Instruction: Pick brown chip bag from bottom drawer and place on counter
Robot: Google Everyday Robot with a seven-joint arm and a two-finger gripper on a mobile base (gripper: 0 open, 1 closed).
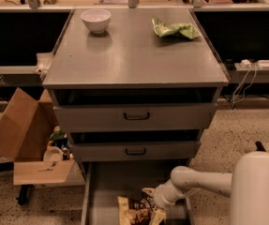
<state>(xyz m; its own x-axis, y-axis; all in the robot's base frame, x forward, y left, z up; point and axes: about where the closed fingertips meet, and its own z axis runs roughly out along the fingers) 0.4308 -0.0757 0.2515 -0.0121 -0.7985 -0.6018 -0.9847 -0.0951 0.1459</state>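
Note:
The brown chip bag point(136, 212) lies on the floor of the open bottom drawer point(107, 182) at the bottom of the camera view, partly cut off by the frame edge. My gripper point(153, 201) reaches down from the white arm point(204, 182) at the lower right and sits right at the bag's upper right corner, touching or just above it. The grey counter point(129, 55) tops the drawer cabinet.
A white bowl point(95, 20) and a light-green bag point(175, 29) sit on the counter's far side. Two shut drawer fronts with black handles point(136, 116) are above the open drawer. An open cardboard box point(26, 135) stands on the floor at left. Cables and a power strip point(258, 63) are at right.

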